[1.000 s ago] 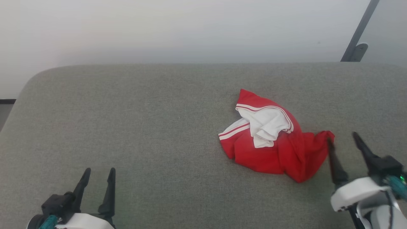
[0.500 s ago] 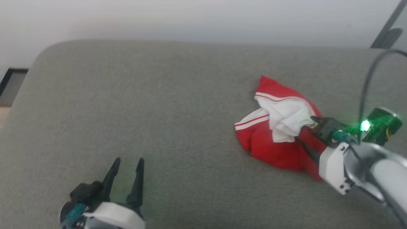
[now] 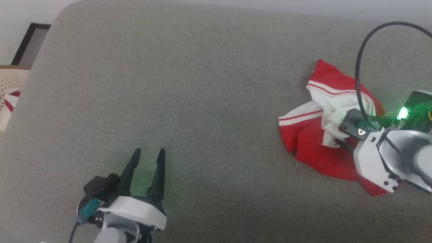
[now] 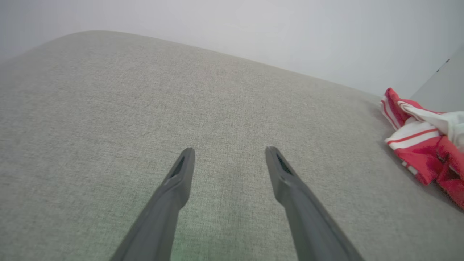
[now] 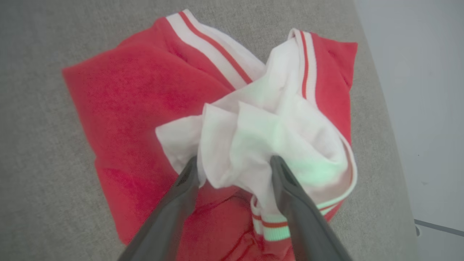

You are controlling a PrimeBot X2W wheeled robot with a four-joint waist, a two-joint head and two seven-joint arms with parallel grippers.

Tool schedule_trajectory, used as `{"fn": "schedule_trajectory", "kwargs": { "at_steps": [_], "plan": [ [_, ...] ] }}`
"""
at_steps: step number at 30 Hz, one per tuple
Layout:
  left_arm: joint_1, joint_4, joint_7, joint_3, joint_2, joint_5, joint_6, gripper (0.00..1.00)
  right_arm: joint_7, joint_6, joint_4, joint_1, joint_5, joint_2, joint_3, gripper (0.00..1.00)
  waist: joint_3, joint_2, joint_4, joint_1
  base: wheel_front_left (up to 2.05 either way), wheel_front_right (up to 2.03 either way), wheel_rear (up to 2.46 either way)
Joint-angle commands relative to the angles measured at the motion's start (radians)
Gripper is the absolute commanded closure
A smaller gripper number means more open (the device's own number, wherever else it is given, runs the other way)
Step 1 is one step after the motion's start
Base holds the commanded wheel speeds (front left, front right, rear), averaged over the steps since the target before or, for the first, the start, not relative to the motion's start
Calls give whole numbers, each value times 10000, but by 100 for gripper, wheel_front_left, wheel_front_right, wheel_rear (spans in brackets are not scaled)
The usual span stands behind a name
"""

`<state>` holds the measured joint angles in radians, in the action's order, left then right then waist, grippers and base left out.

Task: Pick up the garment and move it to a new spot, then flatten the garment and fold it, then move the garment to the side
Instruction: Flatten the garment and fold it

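The garment (image 3: 314,148) is lying bunched on the right part of the grey cushion (image 3: 202,84), close to its right edge. It is sitting well apart from the left claw (image 3: 149,153), which is hanging spread and empty over bare weave. The right claw (image 5: 233,163) is by far the nearer one. It is pointing down into the heap, its dark fingers (image 5: 174,210) standing wide with a crumpled white sleeve fold bulging between them, and nothing is being pinched yet. In the head view the heap is running long on a slant, from a red peak at the far side to a red tail nearest the robot, and the claw is straddling its middle. The fabric is looking thin and limp, red with white panels and striped trim, creasing into soft ridges; the cushion is showing a coarse matte weave. Closing here is likely catching only the top layers, leaving the rest trailing on the lift
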<state>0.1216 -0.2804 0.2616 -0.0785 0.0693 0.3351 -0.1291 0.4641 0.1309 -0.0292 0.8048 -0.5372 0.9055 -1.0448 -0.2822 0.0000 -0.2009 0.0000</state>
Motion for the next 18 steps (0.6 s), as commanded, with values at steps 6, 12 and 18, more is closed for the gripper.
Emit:
{"fn": "schedule_trajectory", "kwargs": {
  "at_steps": [6, 12, 18],
  "plan": [
    [318, -54, 48, -14, -115, 130, -19, 0, -377, -2, -451, 443, -226, -62, 15, 100, -255, 0, 26, 0, 0, 0, 0],
    [422, -20, 48, 37, -111, 71, -19, 0, -1234, -2, -1552, -121, -1019, -460, 2485, 100, -340, 0, 454, 0, 0, 0, 0],
    [602, 57, 47, -40, 103, 32, -19, 0, -1986, -1, -2919, -1075, -1577, -1051, 5497, 100, -607, 0, 963, 0, 0, 0, 0]
  ]
}}
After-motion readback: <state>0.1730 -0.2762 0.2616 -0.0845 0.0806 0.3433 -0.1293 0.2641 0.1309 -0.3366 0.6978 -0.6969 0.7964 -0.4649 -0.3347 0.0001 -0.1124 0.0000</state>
